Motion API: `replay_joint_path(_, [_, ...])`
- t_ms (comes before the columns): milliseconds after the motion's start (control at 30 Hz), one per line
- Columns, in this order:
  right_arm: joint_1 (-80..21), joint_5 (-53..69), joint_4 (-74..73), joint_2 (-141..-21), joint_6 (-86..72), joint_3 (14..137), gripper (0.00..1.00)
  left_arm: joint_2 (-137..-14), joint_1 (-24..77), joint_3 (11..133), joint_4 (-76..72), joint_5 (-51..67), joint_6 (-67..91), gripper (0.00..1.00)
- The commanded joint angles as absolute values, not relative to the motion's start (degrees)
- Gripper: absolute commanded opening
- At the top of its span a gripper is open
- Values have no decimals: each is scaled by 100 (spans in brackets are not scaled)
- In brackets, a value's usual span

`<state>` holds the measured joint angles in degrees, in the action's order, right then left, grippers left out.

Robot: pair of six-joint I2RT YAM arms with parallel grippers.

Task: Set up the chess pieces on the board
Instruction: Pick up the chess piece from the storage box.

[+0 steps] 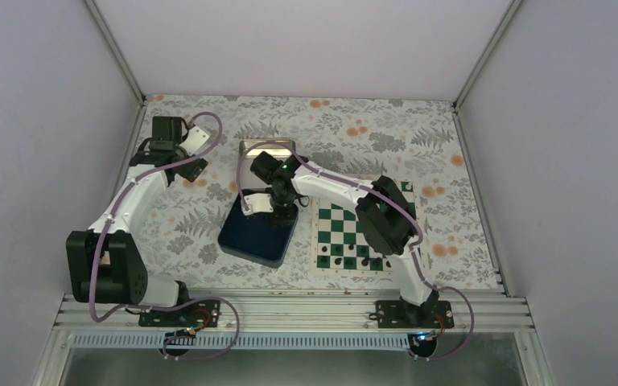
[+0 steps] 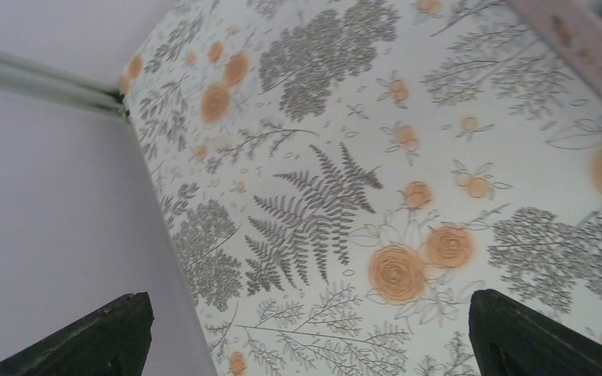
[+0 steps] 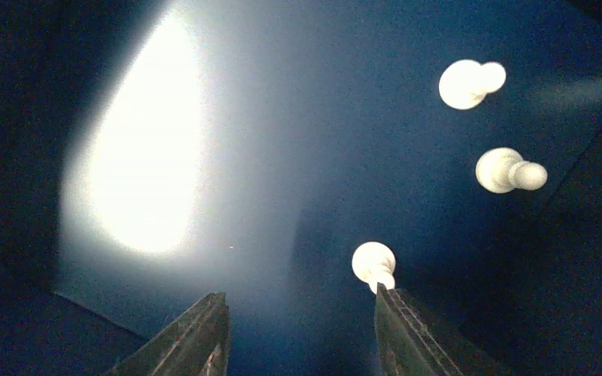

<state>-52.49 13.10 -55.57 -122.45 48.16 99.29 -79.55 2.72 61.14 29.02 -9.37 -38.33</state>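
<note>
Right hand (image 3: 299,301) is over the blue tray (image 3: 321,157). Fingers are parted with nothing between them, so it's open and empty. Left hand (image 2: 307,313) is spread wide over bare floral surface (image 2: 321,117) and holds nothing. It's well apart from the work, so I'd leave it parked.

Three white chess pieces (image 3: 509,170) show in the right wrist view, all standing upright on the tray floor. The nearest pawn (image 3: 374,262) stands just past the tip of one finger (image 3: 407,329), off the hand's centreline. It may be touching that tip; I can't tell. The other two stand further ahead on the same side.

My read of the step: pick that pawn.
- I'd shift the hand sideways toward the pawn until it sits midway between the fingers, then descend. Going straight down from here would likely land the finger on it or flick it away.
- It's a round piece on a glossy tray, so it could tip over. I'd close slowly across the body, not the head.
- Glare on the tray floor beside the hand hides depth, so I'd go down gently.

The board (image 1: 354,229) sits beside the tray, under the right arm's forearm. Black pieces (image 1: 346,256) are on its near rows.
</note>
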Motion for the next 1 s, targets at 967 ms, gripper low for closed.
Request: replay_joint_path(967, [-5275,928,-5169,-12518,4784,10032,12,-7714,-165,5969,2424,-418,-3471,100])
